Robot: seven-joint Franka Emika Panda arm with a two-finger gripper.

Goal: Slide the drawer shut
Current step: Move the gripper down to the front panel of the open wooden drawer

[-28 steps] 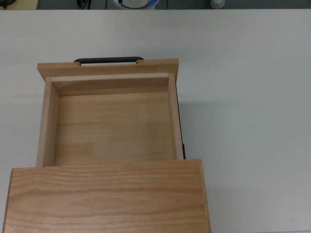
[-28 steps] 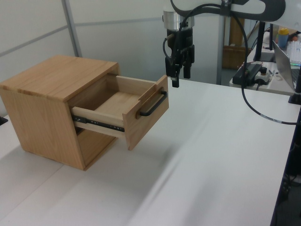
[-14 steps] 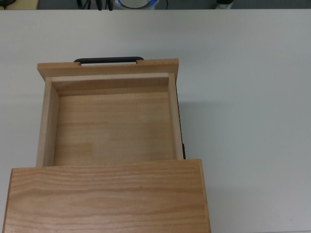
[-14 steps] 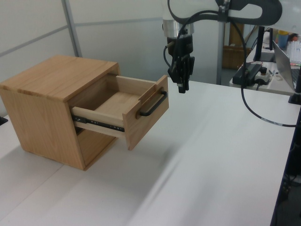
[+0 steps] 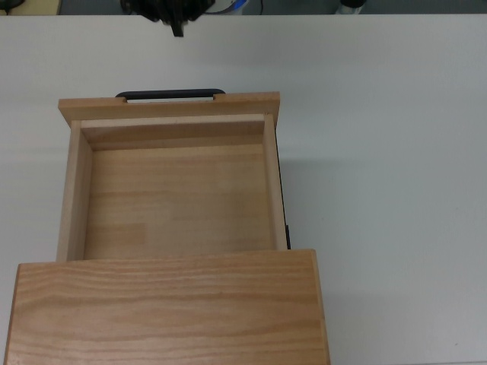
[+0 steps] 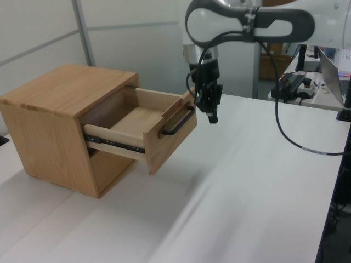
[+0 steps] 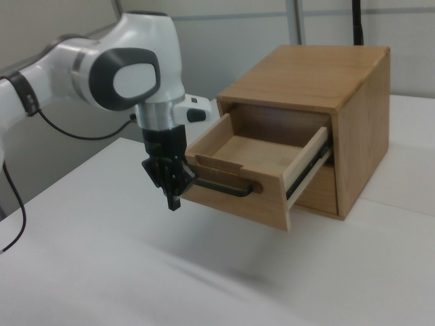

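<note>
Two side views show pincer by drawer.

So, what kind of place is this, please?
Probably a robotics lab or test workspace: a robot arm works on a plain white table holding only a wooden cabinet with its drawer open, with cables and equipment behind.

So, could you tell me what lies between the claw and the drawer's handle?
Nothing: in the top view only bare white table separates the claw from the black handle of the drawer.
</note>
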